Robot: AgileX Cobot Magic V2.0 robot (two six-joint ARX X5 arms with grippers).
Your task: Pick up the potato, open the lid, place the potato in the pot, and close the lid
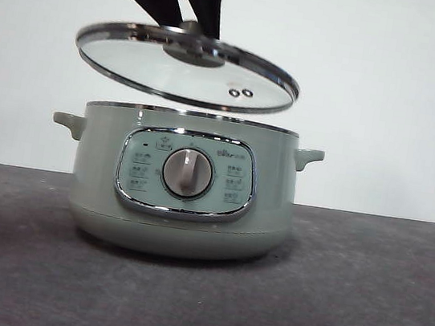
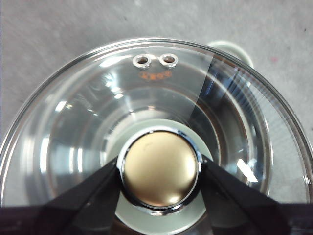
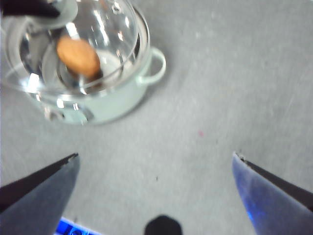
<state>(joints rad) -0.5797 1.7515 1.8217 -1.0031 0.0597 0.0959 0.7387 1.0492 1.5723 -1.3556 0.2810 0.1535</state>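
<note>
Front view: lid (image 1: pixel 187 69) tilted above pot (image 1: pixel 182 186)

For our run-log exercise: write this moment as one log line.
left claw: shut on lid, held tilted above pot | potato: in pot | right claw: open, empty, away from pot

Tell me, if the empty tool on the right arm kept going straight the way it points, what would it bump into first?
Probably just the bare grey table: the open right tool faces it, with the pot off to one side.
</note>
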